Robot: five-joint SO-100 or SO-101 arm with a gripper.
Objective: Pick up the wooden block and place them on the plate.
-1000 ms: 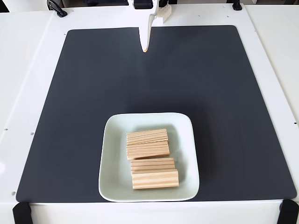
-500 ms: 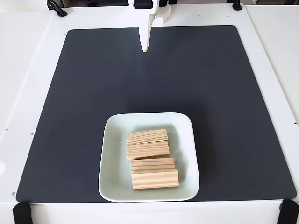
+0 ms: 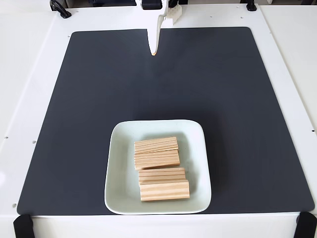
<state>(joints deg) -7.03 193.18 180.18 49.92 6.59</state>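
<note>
now all four wooden blocks point(image 3: 159, 168) lie on the plate point(image 3: 119, 168); gripper point(image 3: 154, 51) far off over the mat point(image 3: 237, 99), fingers pressed together, empty. judgement: task done; just park clear.

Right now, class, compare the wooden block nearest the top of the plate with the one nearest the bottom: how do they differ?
The top wooden block sits tilted, its right end higher in the fixed view; the bottom wooden block lies nearly level. The top one presses against the block below it; the bottom one presses against the block above it. Both are pale, striped bars lying on the plate.
</note>
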